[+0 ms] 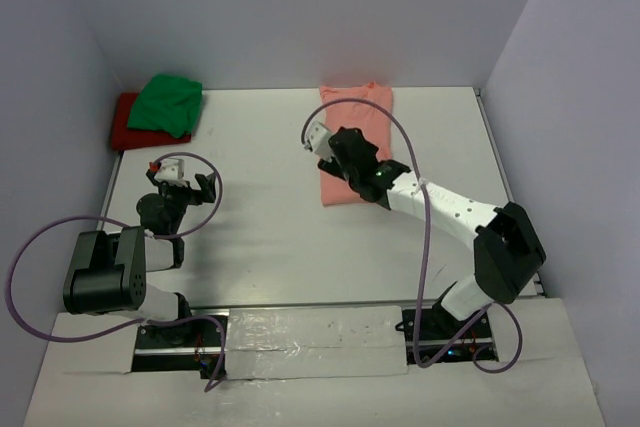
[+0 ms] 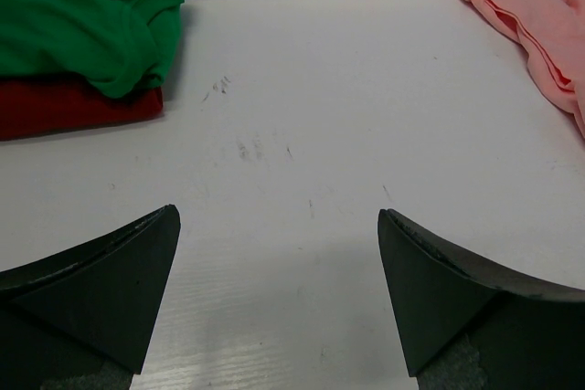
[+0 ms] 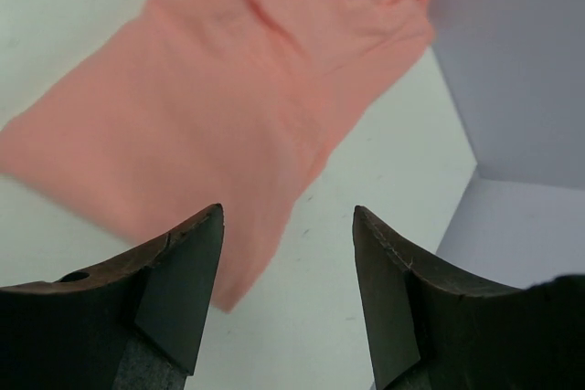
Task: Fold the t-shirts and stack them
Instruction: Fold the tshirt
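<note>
Right gripper (image 1: 318,146) is hovering over the salmon-pink t-shirt (image 1: 352,112) with its jaws standing apart and nothing between them; the wrist view is showing the cloth lying flat below the fingers, not pinched. Left gripper (image 1: 184,179) is waiting near the left edge of the table (image 1: 270,237), jaws spread wide and holding nothing.

That pink shirt is lying as a long folded strip, running from the far edge of the table toward the middle, right of centre. It is looking partly folded, narrowed lengthwise but probably still needing a cross fold, and it is not yet on the pile.

Over in the far left corner, the bright green t-shirt (image 1: 168,103) is sitting on top of the red t-shirt (image 1: 124,127). The red one is looking neatly flat; the green one is looking bunched and loose, so whether it counts as folded is hard to say. By this reckoning, two shirts are stacked and one is left to finish and carry over.
</note>
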### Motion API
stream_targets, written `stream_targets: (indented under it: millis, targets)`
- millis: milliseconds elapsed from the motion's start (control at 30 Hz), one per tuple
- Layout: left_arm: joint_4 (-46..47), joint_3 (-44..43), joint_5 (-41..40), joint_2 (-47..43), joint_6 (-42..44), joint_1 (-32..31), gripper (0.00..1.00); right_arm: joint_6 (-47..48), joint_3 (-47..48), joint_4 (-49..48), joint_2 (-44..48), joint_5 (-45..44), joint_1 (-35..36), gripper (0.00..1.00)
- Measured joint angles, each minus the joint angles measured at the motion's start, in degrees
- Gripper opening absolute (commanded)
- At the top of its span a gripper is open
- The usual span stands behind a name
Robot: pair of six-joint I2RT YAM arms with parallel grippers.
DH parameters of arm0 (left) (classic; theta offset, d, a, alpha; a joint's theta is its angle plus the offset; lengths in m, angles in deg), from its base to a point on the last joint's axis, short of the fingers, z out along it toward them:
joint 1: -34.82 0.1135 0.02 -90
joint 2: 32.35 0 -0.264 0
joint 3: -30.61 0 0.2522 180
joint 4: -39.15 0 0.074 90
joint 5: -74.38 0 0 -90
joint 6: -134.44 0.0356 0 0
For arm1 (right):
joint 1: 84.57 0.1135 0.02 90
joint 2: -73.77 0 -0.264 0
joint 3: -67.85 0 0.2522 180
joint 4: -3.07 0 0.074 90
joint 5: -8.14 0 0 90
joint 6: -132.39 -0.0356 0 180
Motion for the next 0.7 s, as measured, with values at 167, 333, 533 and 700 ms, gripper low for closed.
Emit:
stream_targets:
  millis: [167, 333, 533, 700]
  targets:
    - [0.00, 0.00, 0.02, 0.00, -0.02, 0.00, 0.99, 1.31, -10.51, 2.45, 0.35, 1.01, 3.08, 0.65]
    - [0.02, 0.00, 0.02, 0.00, 0.00, 0.00, 0.99, 3.58, -18.93, 3.45, -1.25, -0.20, 4.37, 0.65]
    - [0.00, -0.02, 0.02, 0.00, 0.00, 0.00, 0.99, 6.23, -21.90, 1.44, -4.20, -2.38, 5.14, 0.65]
    - [0.00, 0.00, 0.02, 0.00, -0.02, 0.00, 0.99, 7.54, -21.92, -2.78, -5.70, -4.22, 6.03, 0.65]
